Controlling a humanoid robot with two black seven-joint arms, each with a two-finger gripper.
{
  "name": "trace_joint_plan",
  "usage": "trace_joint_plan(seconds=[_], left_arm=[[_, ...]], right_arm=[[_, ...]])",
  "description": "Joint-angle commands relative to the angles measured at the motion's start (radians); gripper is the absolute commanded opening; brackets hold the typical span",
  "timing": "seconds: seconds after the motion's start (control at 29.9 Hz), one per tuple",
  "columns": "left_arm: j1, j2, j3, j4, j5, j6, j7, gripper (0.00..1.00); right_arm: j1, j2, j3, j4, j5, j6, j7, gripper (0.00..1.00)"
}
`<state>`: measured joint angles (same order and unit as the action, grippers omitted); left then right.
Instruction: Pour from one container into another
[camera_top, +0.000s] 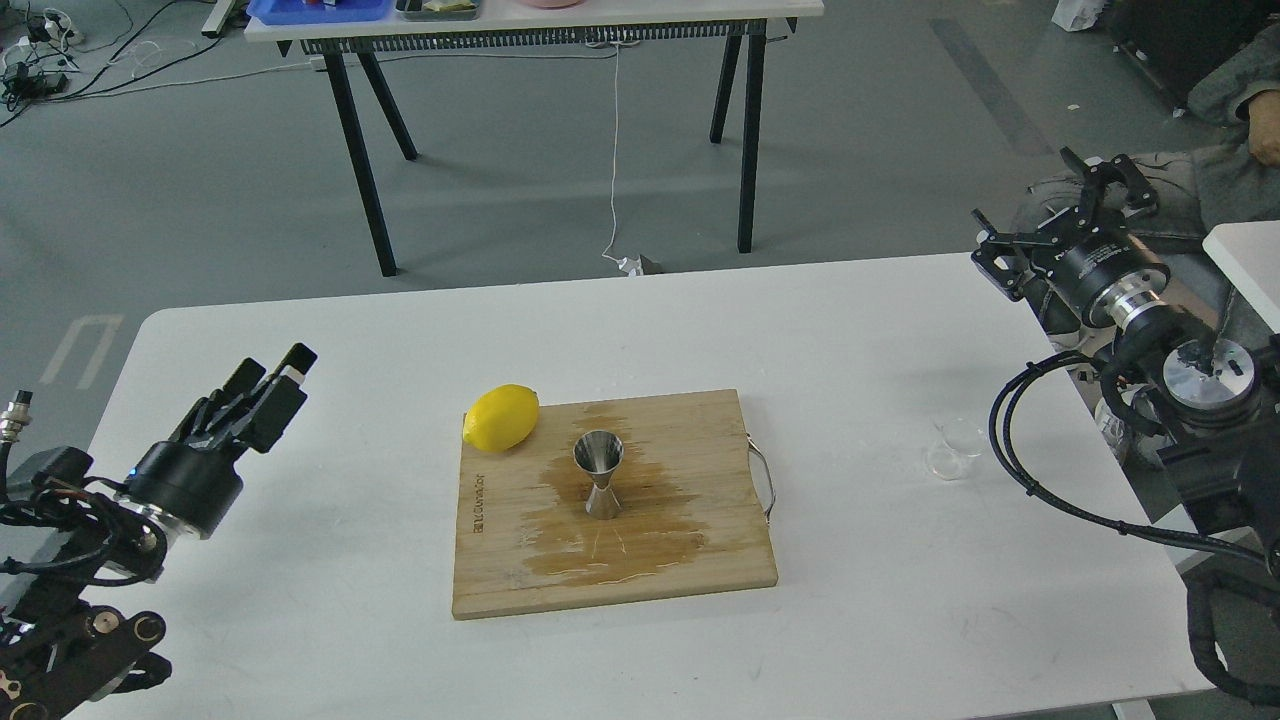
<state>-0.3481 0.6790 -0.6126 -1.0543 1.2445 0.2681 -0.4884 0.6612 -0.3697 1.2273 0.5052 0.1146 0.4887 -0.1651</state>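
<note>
The steel jigger (598, 474) stands upright in the middle of the wooden cutting board (690, 430), on a dark wet patch. The tiny clear glass cup (953, 447) sits upright on the white table (860, 330), right of the board. It is near my right arm's cables, and nothing holds it. My left gripper (270, 366) hovers open over the table's left side, far from the board and holding nothing. My right gripper (1022, 186) is raised beyond the table's far right corner, open and holding nothing.
A yellow lemon (500, 417) lies at the board's far left corner. The board has a metal handle (764, 482) on its right edge. A second table (520, 20) with black legs stands farther back. Someone sits at the upper right (1240, 80).
</note>
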Motion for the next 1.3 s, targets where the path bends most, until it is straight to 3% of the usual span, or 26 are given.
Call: trace_joint_plan(seconds=[0.0,0.13,0.47,0.67,0.77,0.94,1.14,1.27], left_arm=[[-0.009,0.016,-0.126,-0.003,-0.079,-0.361,0.000,0.94],[-0.034,0.042,-0.269,0.019,-0.167,-0.757,0.000,0.95],[-0.222,0.106,-0.276,0.227,-0.489,-0.757,0.000,0.98],[-0.226,0.097,-0.271,0.247,-0.502,-0.757,0.000,0.98],[-0.215,0.093,-0.269,0.247,-0.501,-0.757,0.000,0.98],[-0.207,0.080,-0.262,0.244,-0.502,-0.757,0.000,0.98],[-0.212,0.062,-0.262,0.220,-0.510,-0.757,0.000,0.98],[-0.213,0.057,-0.256,0.217,-0.510,-0.757,0.000,0.98]], right_arm=[[0.000,0.002,-0.002,0.003,-0.001,0.000,0.001,0.99],[-0.008,0.002,-0.009,0.024,-0.001,0.000,0.003,0.99],[-0.015,0.055,-0.015,0.055,-0.001,0.000,0.001,0.99],[-0.037,0.064,0.003,0.094,0.115,0.000,-0.007,0.99],[-0.087,0.061,0.009,0.163,0.258,0.000,-0.007,0.99],[-0.251,0.048,0.124,0.408,0.274,0.000,-0.011,0.99],[-0.409,-0.063,0.176,0.676,0.289,-0.384,-0.016,0.99],[-0.479,-0.110,0.227,0.765,0.364,-0.596,-0.050,0.99]])
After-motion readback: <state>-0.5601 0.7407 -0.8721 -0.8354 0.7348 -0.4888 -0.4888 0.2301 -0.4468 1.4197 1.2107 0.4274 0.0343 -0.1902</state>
